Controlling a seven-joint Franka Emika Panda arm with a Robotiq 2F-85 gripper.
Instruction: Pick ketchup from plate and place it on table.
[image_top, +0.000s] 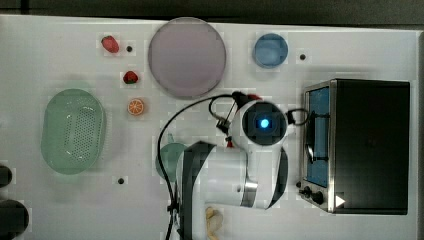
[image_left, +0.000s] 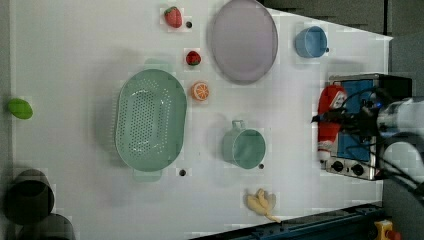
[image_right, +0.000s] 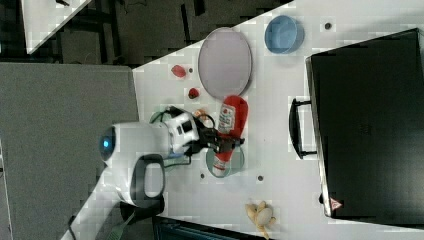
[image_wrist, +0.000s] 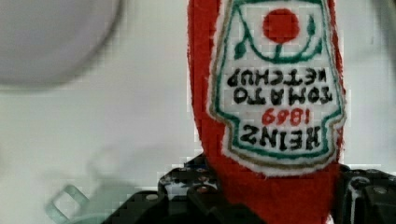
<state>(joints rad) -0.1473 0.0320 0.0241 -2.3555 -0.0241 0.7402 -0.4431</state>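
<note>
Ketchup (image_wrist: 275, 107) fills the middle and right of the wrist view, its white label reading upside down, with the gripper (image_wrist: 275, 205) at the bottom edge, dark fingers (image_wrist: 196, 198) closed against the red bottle on either side. Part of the plate (image_wrist: 51, 37) curves across the upper left corner, and bare white table (image_wrist: 130, 121) lies behind the bottle.

From the top view, the white arm (image_top: 235, 170) covers the lower middle of the frame, and only a red sliver of the ketchup (image_top: 254, 96) peeks out at its upper edge, just below and right of the plate (image_top: 186, 56). A blue dish (image_top: 270, 50) sits in the upper right, a green basket (image_top: 73, 131) at the left, two strawberries (image_top: 110, 44) and an orange slice (image_top: 136, 106) between basket and plate, and a dark toaster oven (image_top: 365, 145) at the right.

Seen in the left view, the ketchup (image_left: 330, 122) is at the right, held by the gripper (image_left: 332, 116) in front of the oven (image_left: 357, 125), well apart from the plate (image_left: 244, 40) at the top middle. A green cup (image_left: 245, 146) stands near the centre, a banana (image_left: 261, 202) low down, a lime (image_left: 20, 108) at the left edge.

Across the right view, the gripper (image_right: 225, 142) clamps the ketchup (image_right: 231, 120) near its neck at mid-frame; the bottle's wide end reaches the lower rim of the plate (image_right: 224, 60), and its cap end overlaps the cup (image_right: 237, 161).
</note>
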